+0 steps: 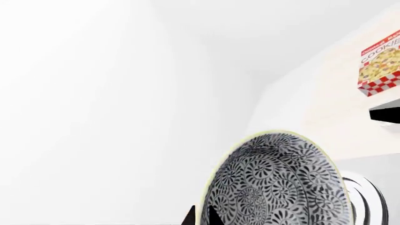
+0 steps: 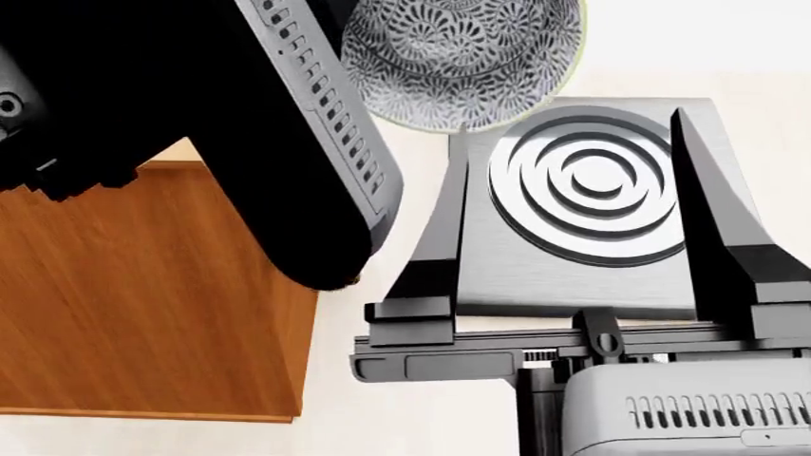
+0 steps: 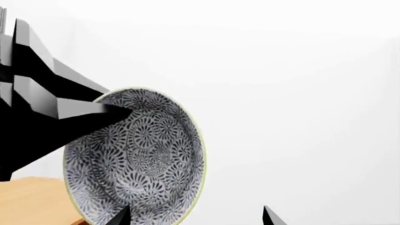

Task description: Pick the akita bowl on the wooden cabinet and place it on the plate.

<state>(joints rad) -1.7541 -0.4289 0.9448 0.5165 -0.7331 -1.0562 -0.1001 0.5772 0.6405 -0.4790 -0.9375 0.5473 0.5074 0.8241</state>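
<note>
The akita bowl (image 2: 462, 57), grey with a dark swirl pattern and a pale rim, hangs tipped on its side at the top of the head view. My left gripper (image 1: 201, 218) is shut on the bowl (image 1: 281, 183), its rim pinched between the two black fingertips. The right wrist view shows the bowl (image 3: 137, 159) with the left arm's fingers (image 3: 115, 112) clamped over its upper rim. My right gripper (image 2: 571, 125) is open and holds nothing, its fingers spread wide beside the bowl. The wooden cabinet (image 2: 140, 294) lies below my left arm. The plate is out of view.
A grey square stove plate (image 2: 590, 185) with concentric rings sits between the right gripper's fingers in the head view. A cookie box (image 1: 381, 61) stands further off in the left wrist view. The left arm (image 2: 190, 114) blocks the upper left of the head view.
</note>
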